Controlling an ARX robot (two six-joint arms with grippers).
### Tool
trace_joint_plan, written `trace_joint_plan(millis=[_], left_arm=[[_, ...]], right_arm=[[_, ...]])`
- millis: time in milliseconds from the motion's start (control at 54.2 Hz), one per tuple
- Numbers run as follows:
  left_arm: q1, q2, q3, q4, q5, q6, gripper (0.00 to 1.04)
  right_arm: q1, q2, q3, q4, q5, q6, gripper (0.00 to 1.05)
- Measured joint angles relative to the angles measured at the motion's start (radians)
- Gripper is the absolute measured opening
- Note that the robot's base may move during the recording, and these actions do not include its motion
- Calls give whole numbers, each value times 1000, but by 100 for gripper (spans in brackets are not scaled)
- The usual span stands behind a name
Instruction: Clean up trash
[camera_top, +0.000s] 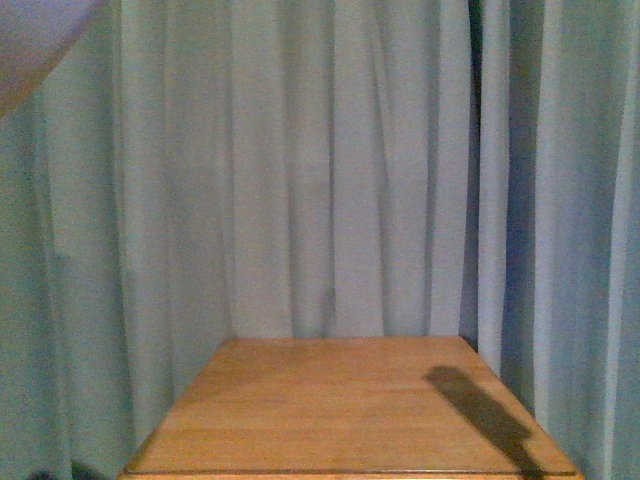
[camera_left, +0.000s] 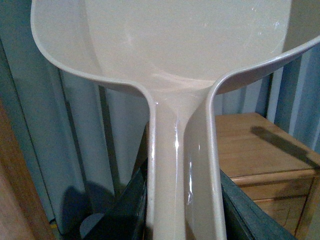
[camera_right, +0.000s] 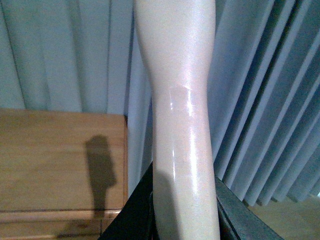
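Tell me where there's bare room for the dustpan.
The wooden tabletop is bare throughout, curtain behind and beside it; only a shadow crosses its right side. Nowhere crowded. The left gripper holds the dustpan, the right gripper a pale handle.

I'm looking from the body camera straight ahead, slightly down, over the wooden table (camera_top: 350, 400) toward the curtain (camera_top: 300, 170). The 2 wrist cameras are peering at very close range along the dustpan (camera_left: 175, 60) and a cream handle (camera_right: 182, 125). All 3 views are sharing table and curtain.

A curtained-off indoor corner; pale blue-grey curtains (camera_top: 330, 170) hang closely around a plain wooden table (camera_top: 340, 410).
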Motion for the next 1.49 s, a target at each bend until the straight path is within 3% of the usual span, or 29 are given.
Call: trace_joint_plan(millis=[350,1493], left_arm=[[0,0,0,0,0,0,28],[2,-4,-3,3,2,0,28]], right_arm=[[-10,-140,-93,-5,39,26,19],[-14,-140,-96,-8,36,36,19]])
